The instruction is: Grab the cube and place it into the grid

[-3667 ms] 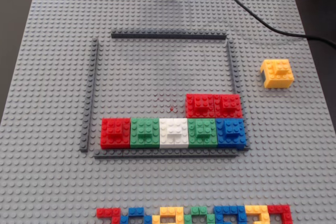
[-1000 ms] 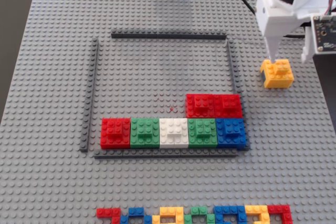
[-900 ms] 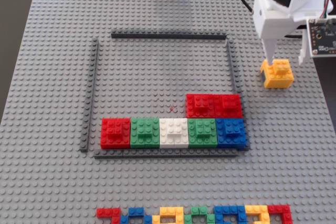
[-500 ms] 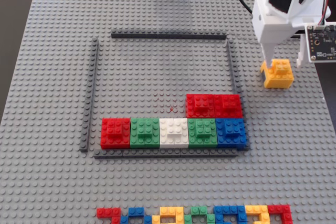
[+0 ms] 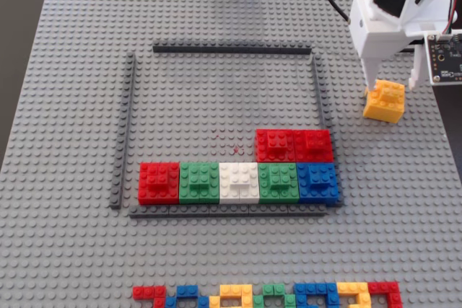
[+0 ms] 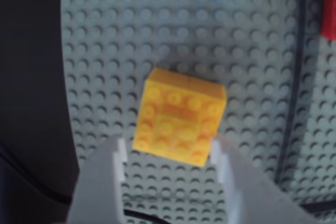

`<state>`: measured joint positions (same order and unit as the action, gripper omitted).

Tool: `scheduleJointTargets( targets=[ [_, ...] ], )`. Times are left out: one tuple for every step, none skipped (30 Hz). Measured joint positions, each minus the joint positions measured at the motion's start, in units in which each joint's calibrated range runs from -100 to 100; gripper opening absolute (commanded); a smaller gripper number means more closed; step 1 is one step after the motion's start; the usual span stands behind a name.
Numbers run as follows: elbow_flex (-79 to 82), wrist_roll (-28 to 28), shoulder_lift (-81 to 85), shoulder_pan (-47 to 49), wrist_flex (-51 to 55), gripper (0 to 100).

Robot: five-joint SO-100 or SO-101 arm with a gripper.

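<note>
The orange-yellow cube [image 5: 385,101] sits slightly turned on the grey baseplate, just right of the grid [image 5: 231,49], a square outline of thin dark strips. My white gripper [image 5: 392,83] stands over the cube, open, with one fingertip at its left side and the other past its right. In the wrist view the cube [image 6: 178,124] lies just ahead of my gripper [image 6: 169,148], its near edge between the two fingertips. The right fingertip [image 6: 218,148] touches the cube's corner, and a small gap remains at the left one. One grid strip [image 6: 294,103] runs down the right.
Inside the grid, a row of red, green, white, green and blue blocks [image 5: 238,182] lines the front, with two red blocks [image 5: 294,145] behind it. A multicoloured strip [image 5: 267,295] lies at the front edge. The baseplate [image 5: 65,106] ends close to the cube's right.
The arm came in from the upper right and lowered over the cube. In the last half second the cube shifted slightly to the right and turned a little.
</note>
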<state>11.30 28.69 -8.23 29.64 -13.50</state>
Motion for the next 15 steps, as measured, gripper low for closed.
scheduleJointTargets(
  targets=[
    [0.0, 0.0, 0.0, -0.2, 0.0, 19],
    [0.0, 0.0, 0.0, -0.3, 0.0, 19],
    [-0.1, 0.0, 0.0, -0.5, 0.0, 19],
    [-0.4, 0.0, 0.0, -0.6, 0.2, 19],
    [-0.7, 0.0, 0.0, -0.7, 0.3, 19],
    [-1.1, 0.0, 0.0, -0.7, 0.4, 19],
    [-1.5, 0.0, 0.0, -0.6, 0.6, 19],
    [-2.0, 0.0, 0.0, -0.5, 0.7, 19],
    [-2.5, 0.0, 0.0, -0.4, 0.8, 19],
    [-2.9, 0.0, 0.0, -0.4, 0.9, 19],
    [-3.4, 0.0, 0.0, -0.3, 1.0, 19],
    [-3.7, 0.0, 0.0, -0.3, 1.1, 19],
    [-4.1, 0.0, 0.0, -0.3, 1.3, 19],
    [-4.4, 0.0, 0.0, -0.3, 1.3, 19],
    [-4.7, 0.0, -0.3, -0.3, 1.3, 19]
  ],
)
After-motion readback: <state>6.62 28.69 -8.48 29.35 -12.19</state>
